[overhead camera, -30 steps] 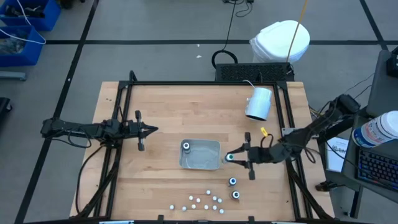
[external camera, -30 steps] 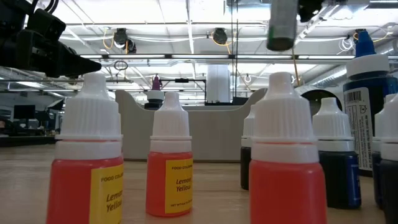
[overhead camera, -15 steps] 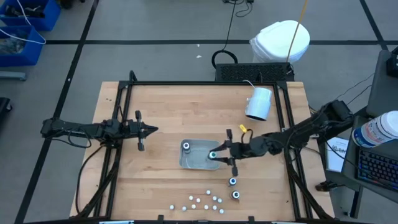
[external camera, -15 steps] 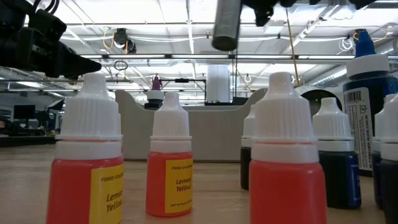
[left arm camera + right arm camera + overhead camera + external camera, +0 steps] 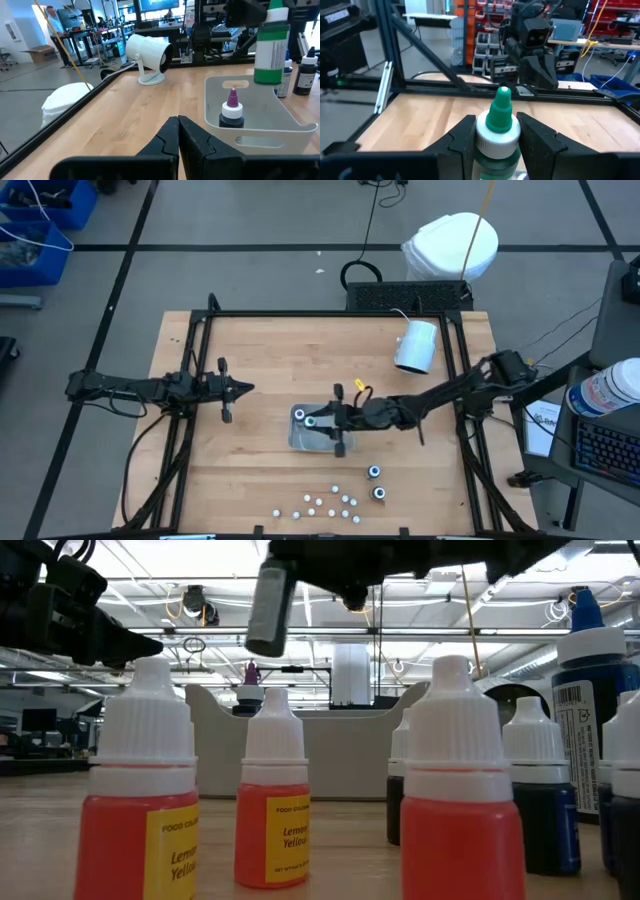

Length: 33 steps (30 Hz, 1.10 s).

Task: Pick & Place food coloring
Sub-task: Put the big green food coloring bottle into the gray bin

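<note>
Leftward over the last second, the right hand [image 5: 312, 421] has carried its green-capped bottle [image 5: 499, 131] across the tray's [image 5: 325, 442] right edge; it hangs above the purple-tipped bottle [image 5: 231, 110] inside. About 13 more [image 5: 377, 483] stand outside near the desk's [image 5: 270, 360] front. Left hand [image 5: 248, 388] rests clenched, well apart.

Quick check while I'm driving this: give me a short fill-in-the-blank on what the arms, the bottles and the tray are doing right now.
1. The right gripper holds a bottle with a ____ tip.
2. That gripper hovers over the grey ____.
3. The bottle already standing in the tray has a ____ tip.
4. The left gripper waits with its jaws ____.

Missing words: green; tray; purple; shut
</note>
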Each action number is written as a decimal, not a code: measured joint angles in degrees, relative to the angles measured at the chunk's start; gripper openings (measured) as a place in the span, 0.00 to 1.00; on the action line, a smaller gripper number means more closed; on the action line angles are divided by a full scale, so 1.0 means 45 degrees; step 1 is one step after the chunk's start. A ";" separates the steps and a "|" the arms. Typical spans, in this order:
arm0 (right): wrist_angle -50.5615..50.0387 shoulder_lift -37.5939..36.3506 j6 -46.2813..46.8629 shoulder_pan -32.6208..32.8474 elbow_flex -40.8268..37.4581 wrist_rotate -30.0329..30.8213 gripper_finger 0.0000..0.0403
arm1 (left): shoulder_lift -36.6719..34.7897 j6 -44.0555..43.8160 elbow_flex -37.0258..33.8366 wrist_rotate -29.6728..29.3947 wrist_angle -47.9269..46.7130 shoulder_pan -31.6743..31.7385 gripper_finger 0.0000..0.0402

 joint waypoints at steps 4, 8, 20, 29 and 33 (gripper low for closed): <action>0.0188 0.0906 0.0026 -0.0153 0.0220 0.0031 0.29 | 0.0000 0.0000 0.0000 0.0000 -0.0129 0.0000 0.02; 0.0561 0.1689 0.0005 -0.0230 0.0388 0.0072 0.29 | 0.0000 0.0000 0.0000 0.0000 -0.0183 0.0000 0.02; 0.1413 0.2950 -0.0394 -0.0215 0.0416 0.0382 0.30 | 0.0000 0.0015 0.0000 0.0000 -0.0172 0.0002 0.02; 0.1625 0.3220 -0.0401 -0.0207 0.0413 0.0396 0.30 | 0.0000 0.0049 0.0000 0.0000 -0.0172 0.0000 0.02; 0.1678 0.3220 -0.0392 -0.0181 0.0413 0.0374 0.30 | 0.0000 0.0053 0.0000 0.0000 -0.0168 0.0003 0.02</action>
